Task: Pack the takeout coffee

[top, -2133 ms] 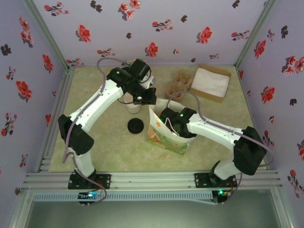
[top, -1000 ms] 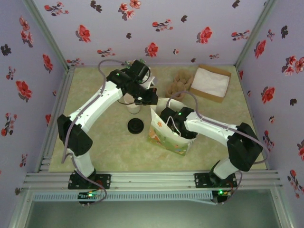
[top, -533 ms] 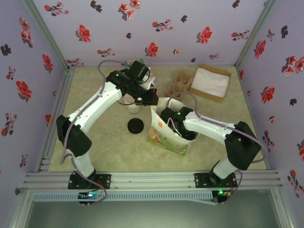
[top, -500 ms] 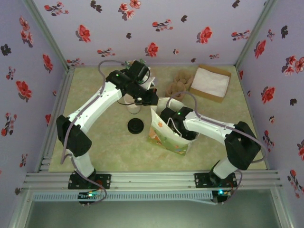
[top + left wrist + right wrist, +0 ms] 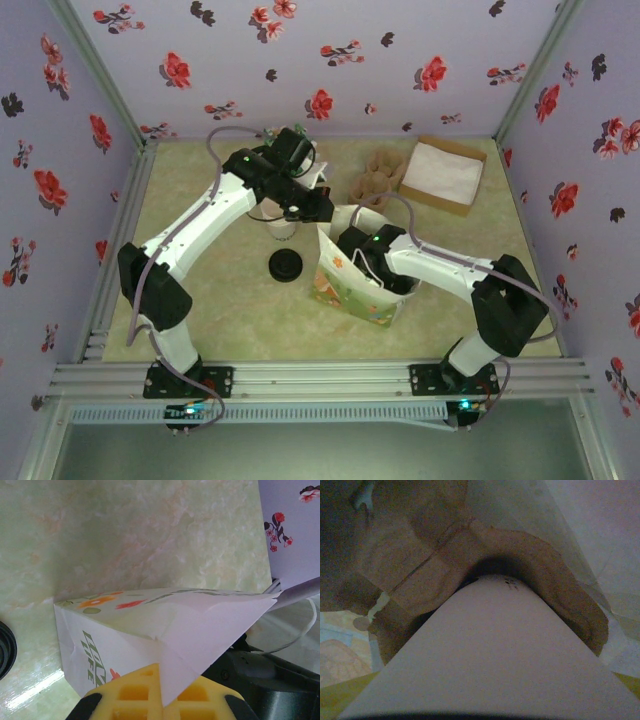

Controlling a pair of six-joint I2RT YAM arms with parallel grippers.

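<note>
Your left pincer [image 5: 161, 694] is together on the paper bag [image 5: 150, 625]. Its two yellow waffle-ribbed pads, at the bottom of the left wrist view, pinch a folded corner of the bag's top edge. The bag is smooth white paper, creased into a sharp wedge, printed with orange flowers and green lettering. It stands on the glossy, marbled pale-green bench [image 5: 125, 535].

In the top view the bag sits at the centre of the frame, with your right arm dipping into its open mouth from the right.

Your right pincer [image 5: 482, 692] is clamped on the takeout coffee [image 5: 490, 645]. Its fingers [image 5: 337, 702] stand wide, and yellow slivers of them lie against the cup's two sides at the lower corners of the right wrist view. The cup is a matte cream cone, with a dark band along the bottom edge of that frame. Its narrow base sits in a rounded pocket of a brown pulp carrier [image 5: 420, 565]. The carrier is rough and fibrous, and lies in dim light with the bag's pale wall at the upper right.

A round black lid [image 5: 285, 265] lies flat on the bench just left of the bag. Another cream cup [image 5: 283, 228] stands beyond the lid, partly under your left arm. At the upper right, a second pulp carrier [image 5: 378, 183] sits beside a shallow cardboard tray [image 5: 445, 175] lined with white paper.
</note>
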